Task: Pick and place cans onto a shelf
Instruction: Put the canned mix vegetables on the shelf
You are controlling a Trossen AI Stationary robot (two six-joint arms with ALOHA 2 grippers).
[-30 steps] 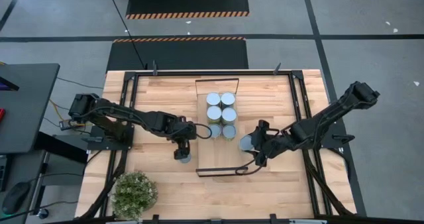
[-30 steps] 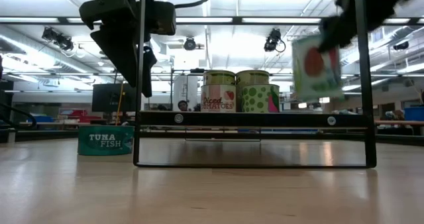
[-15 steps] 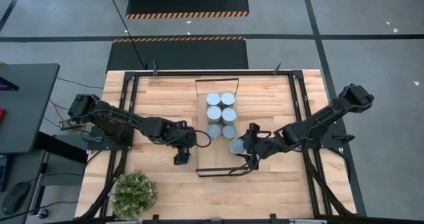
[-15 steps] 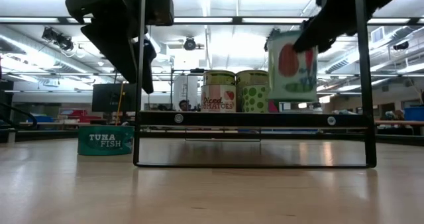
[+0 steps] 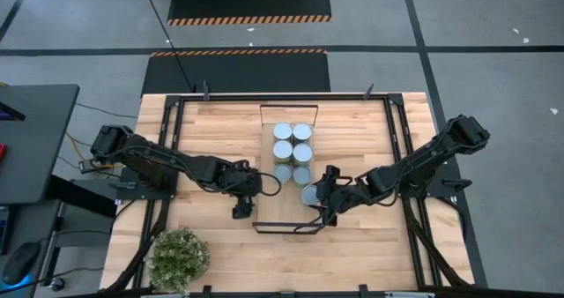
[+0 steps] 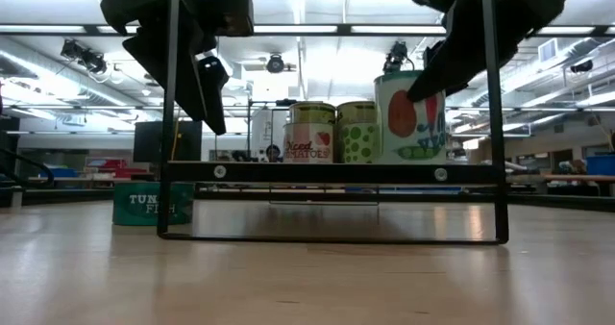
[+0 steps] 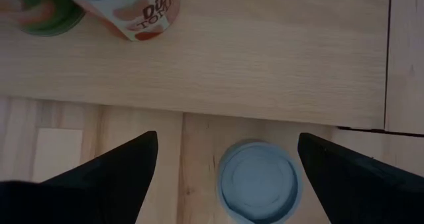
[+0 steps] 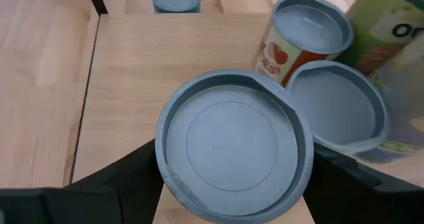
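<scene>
The light-wood shelf (image 5: 280,213) runs from the table's far side to its near side, with black end frames (image 6: 173,113). Several cans (image 5: 293,151) stand on its far half in two rows. My right gripper (image 5: 317,197) is shut on a can with a peas label (image 6: 411,118), over the shelf just nearer than the rows. My left gripper (image 5: 243,203) is open above a teal tuna can (image 6: 152,202), which stands on the table left of the shelf. The tuna can's top (image 7: 258,181) shows between and below the open fingers. My right gripper pinches the peas can between its two fingers, by opposite sides just under the top rim (image 8: 162,164). The fingers (image 8: 119,181) come from the table's right, slanting down. The can is upright, its bottom at the shelf board's level; whether it rests there I cannot tell.
A bushy green plant (image 5: 179,257) stands at the table's near left corner. Black frame rails (image 5: 167,157) run along the table's left and right sides. Bare shelf board (image 8: 132,58) lies nearer than the held can.
My right gripper has carried the peas can toward the table's left and down, from beside the shelf to over its board, keeping it upright. The shelf's near end has slid a little toward the table's left.
</scene>
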